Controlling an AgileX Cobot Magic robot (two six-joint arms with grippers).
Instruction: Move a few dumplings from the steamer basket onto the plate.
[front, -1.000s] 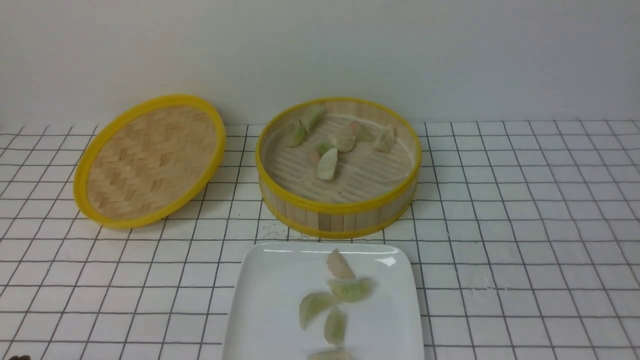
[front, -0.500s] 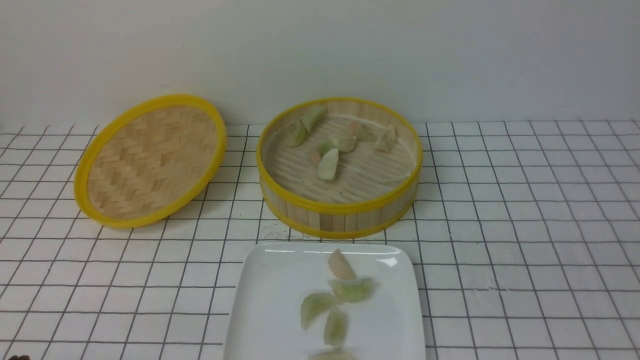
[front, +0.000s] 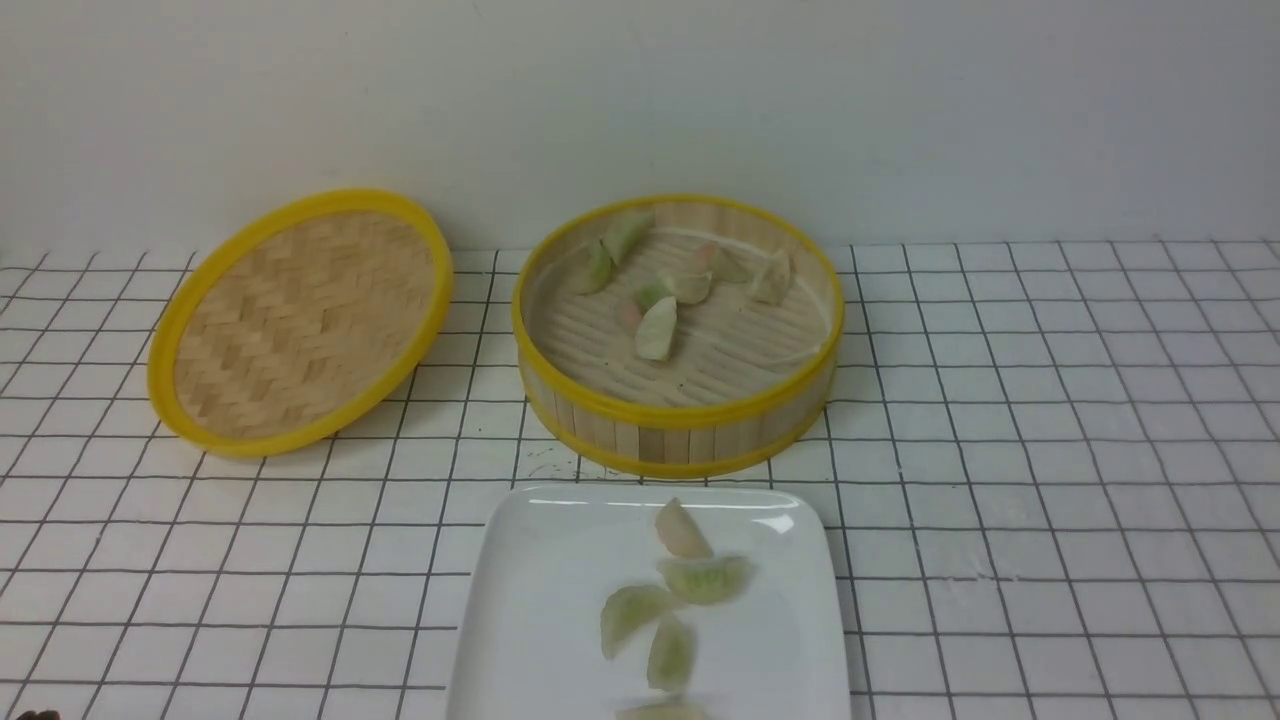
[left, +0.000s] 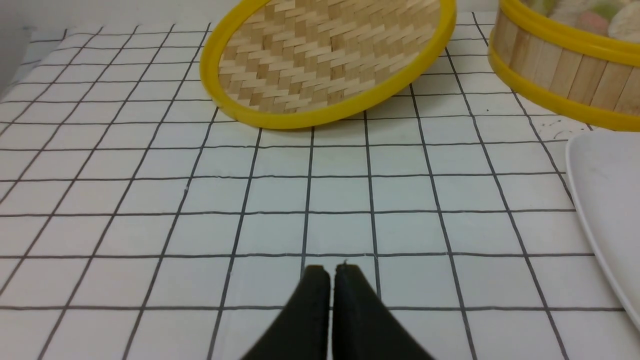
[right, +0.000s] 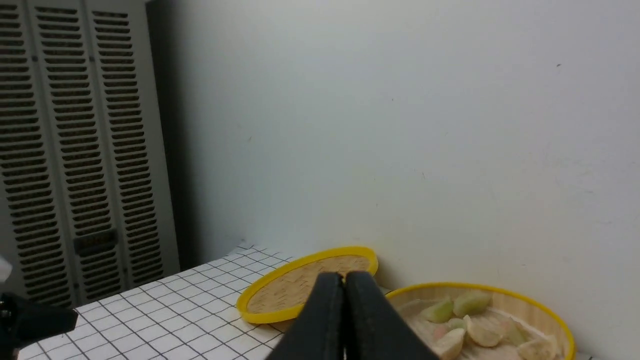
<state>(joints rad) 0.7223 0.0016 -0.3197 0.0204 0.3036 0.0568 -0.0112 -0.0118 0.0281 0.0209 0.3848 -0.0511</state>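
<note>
The steamer basket (front: 678, 415) stands at the back middle with several dumplings (front: 656, 328) on its slat floor. The white plate (front: 540, 600) lies in front of it with several dumplings (front: 703, 578) on it. Neither gripper shows in the front view. In the left wrist view my left gripper (left: 331, 270) is shut and empty, low over the tiles, with the plate's edge (left: 607, 200) and the steamer basket (left: 560, 75) beside it. In the right wrist view my right gripper (right: 344, 276) is shut and empty, raised, facing the steamer basket (right: 500, 295) and its dumplings (right: 440, 310).
The flat woven lid (front: 300, 320) leans at the back left, also in the left wrist view (left: 325, 60) and the right wrist view (right: 300, 290). A white wall stands close behind. A grey louvred cabinet (right: 75, 150) stands off the table's far side. The table is grid-tiled.
</note>
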